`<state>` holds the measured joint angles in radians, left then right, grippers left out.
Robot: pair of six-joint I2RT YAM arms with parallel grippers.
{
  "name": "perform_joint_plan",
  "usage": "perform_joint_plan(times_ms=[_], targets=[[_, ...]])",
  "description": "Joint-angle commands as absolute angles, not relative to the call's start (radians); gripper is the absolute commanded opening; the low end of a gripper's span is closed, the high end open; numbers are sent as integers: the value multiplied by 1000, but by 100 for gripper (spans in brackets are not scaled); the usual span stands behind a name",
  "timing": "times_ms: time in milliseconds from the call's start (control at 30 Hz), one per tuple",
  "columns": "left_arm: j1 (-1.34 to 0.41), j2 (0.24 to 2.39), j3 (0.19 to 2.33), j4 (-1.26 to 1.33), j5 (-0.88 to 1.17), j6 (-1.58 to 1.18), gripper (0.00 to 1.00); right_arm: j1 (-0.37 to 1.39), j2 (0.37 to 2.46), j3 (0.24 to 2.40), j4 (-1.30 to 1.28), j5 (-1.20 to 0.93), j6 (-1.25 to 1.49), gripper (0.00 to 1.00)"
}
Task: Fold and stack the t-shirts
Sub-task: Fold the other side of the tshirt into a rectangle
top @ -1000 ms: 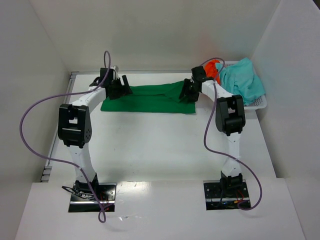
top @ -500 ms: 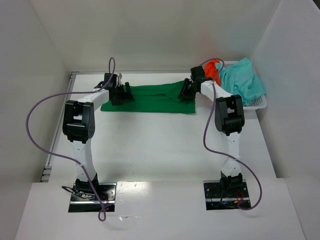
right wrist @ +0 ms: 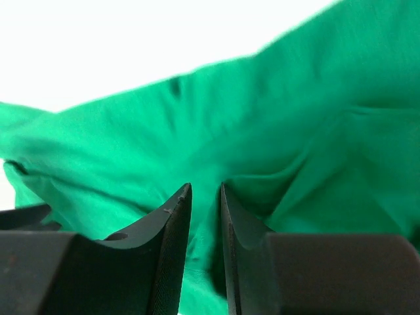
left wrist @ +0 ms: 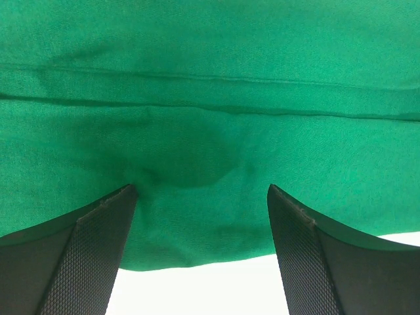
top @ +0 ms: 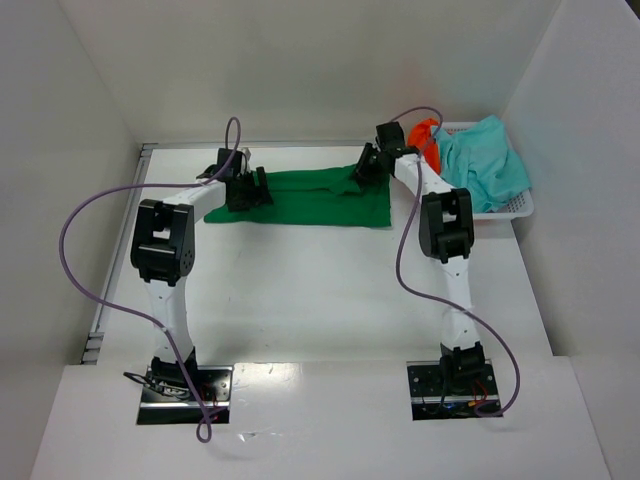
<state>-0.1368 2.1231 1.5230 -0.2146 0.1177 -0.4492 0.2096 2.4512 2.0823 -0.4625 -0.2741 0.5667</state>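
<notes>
Surface [top: 300,290]: green shirt [top: 310,195] lies in a long band across the far side. Basket [top: 515,205], far right, holds teal shirt [top: 485,165] and orange shirt [top: 428,135]. Left hand [left wrist: 200,190] wide, at green shirt's left end. Right hand [right wrist: 205,187] narrow at its right end, cloth fold in the gap; cannot tell if gripped.

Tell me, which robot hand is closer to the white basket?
Right. The right gripper is at the right end of the green shirt, near the basket; the left gripper is at the shirt's left end, far from it.
</notes>
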Motion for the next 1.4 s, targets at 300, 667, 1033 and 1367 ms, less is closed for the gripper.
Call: perform_joint_plan(times_ms=[300, 667, 1033, 1367], targets=[[-143, 2186, 1511, -273, 110, -457, 87, 218, 2704, 2753, -609, -330, 603, 57], [-132, 2088, 1580, -333, 89, -428, 89, 218, 2417, 2360, -605, -128, 487, 59], [-20, 1986, 1661, -310, 81, -302, 98, 218, 2071, 1719, -427, -35, 477, 0], [-20, 2112, 1789, -311, 100, 131, 100, 218, 1950, 1598, -399, -46, 459, 4]])
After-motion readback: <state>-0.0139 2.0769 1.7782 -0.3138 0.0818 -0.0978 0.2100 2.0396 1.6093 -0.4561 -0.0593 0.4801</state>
